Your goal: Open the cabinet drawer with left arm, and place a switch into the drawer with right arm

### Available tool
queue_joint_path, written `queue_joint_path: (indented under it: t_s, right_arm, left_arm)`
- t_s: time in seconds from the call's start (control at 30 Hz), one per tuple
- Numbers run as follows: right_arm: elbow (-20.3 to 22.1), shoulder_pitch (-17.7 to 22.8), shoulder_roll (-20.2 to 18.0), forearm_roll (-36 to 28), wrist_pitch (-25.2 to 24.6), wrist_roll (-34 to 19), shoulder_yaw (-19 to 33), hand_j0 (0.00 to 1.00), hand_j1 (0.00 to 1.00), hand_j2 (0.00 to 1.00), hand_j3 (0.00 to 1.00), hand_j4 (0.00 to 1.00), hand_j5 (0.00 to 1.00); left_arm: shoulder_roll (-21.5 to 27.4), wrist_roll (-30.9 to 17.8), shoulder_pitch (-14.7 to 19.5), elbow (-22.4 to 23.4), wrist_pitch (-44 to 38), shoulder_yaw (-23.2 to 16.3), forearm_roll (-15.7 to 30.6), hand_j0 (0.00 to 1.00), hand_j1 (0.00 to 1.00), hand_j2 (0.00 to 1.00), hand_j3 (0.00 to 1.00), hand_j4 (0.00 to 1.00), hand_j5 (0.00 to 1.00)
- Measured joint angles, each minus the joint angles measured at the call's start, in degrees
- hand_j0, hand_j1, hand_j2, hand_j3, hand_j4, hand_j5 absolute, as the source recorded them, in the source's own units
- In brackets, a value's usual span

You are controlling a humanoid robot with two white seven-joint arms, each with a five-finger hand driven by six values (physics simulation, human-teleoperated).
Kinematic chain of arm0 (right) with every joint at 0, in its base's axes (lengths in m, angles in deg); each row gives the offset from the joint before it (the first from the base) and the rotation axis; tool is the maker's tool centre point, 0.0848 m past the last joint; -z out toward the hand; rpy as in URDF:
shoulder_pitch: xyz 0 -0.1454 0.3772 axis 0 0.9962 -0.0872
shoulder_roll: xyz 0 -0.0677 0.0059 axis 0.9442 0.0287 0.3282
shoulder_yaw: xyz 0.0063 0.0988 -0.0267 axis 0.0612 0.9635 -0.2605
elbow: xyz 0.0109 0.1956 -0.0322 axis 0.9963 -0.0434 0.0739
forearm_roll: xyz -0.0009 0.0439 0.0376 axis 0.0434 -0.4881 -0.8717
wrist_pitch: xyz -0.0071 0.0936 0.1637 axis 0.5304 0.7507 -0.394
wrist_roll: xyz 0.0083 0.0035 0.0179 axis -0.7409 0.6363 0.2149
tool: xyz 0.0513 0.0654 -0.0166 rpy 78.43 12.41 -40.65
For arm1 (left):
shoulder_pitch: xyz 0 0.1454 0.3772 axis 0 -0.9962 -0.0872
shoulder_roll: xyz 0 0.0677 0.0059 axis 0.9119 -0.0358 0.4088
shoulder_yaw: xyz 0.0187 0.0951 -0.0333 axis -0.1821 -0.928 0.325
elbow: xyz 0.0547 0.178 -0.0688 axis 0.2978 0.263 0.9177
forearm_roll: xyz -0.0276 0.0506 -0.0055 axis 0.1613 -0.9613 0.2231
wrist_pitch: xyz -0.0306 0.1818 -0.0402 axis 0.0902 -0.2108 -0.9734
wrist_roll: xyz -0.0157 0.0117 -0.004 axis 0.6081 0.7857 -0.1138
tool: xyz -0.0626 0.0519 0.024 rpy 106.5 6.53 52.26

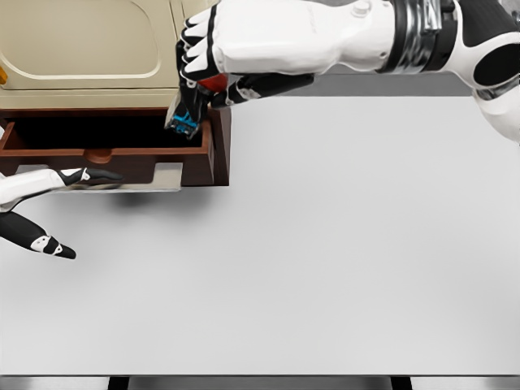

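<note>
Where the counter (325,268) meets its far left corner, stands a cream cabinet (89,49) with its brown drawer (122,158) pulled out toward the near side. Left robot hand (57,203) low at the left edge, just in front of the drawer's front panel, fingers spread and relaxed, holding nothing; one fingertip close under the drawer's handle notch, touching or not cannot be told. Another dark finger lower down, apart from the drawer, over bare counter. Drawer interior dark, front wall and right wall visible, right front corner jutting out over the counter's surface. Above that right end, right robot hand (203,81), arm entering from the upper right edge, fingers curled down around a switch (185,120): small, dark, with a blue-green part at its lower end and a red part near the palm. Switch hanging tilted over the drawer's right inner corner, close beside the right wall; resting on the drawer floor or held clear of it, cannot be told. To the right of the drawer, wide flat grey counter, open all the way to the right edge and to the near edge.
</note>
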Motion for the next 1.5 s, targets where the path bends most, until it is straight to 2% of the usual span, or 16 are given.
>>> queue_joint_path:
  t_s: [0.13,0.27,0.5,0.93,1.2,1.37,1.5]
  right_arm:
    - [-1.68,-0.18,2.49,0.53,0.00,-0.68,-0.27,0.39,0.39,0.39,0.39,0.39,0.39]
    - [-3.52,-0.97,5.31,3.59,0.00,-1.09,0.00,0.39,0.39,0.39,0.39,0.39,0.39]
    - [-8.99,-1.14,9.26,8.78,0.02,-1.52,0.22,0.39,0.39,0.39,0.39,0.39,0.39]
    - [-17.13,-1.76,15.91,12.47,0.00,-1.67,0.26,0.39,0.39,0.39,0.39,0.39,0.39]
    - [-23.77,-2.20,20.66,14.68,0.01,-1.82,0.20,0.39,0.39,0.39,0.39,0.39,0.39]
    - [-25.92,-2.29,23.12,15.83,0.02,-1.85,0.24,0.39,0.39,0.39,0.39,0.39,0.39]
    - [-26.66,-1.41,24.86,17.41,0.03,-1.86,2.34,0.39,0.39,0.39,0.39,0.39,0.39]
  left_arm:
    - [0.00,0.01,-0.09,0.13,0.00,-0.03,0.07,1.00,1.00,1.00,1.00,1.00,1.00]
    - [0.01,0.06,-1.06,0.15,-0.08,0.02,0.43,1.00,1.00,1.00,1.00,1.00,1.00]
    - [0.02,0.11,-1.23,0.11,-0.14,0.06,0.61,1.00,1.00,1.00,1.00,1.00,1.00]
    - [1.35,0.11,-1.85,-1.31,-0.54,0.21,0.45,1.00,1.00,1.00,1.00,1.00,1.00]
    - [3.03,-0.26,-1.94,-2.85,-0.10,-0.05,1.08,1.00,1.00,1.00,1.00,1.00,1.00]
    - [4.01,-0.31,-2.99,-3.38,0.04,-0.08,1.95,1.00,1.00,1.00,1.00,1.00,1.00]
    - [4.72,-0.31,-3.07,-3.63,0.02,-0.11,2.08,1.00,1.00,1.00,1.00,1.00,1.00]
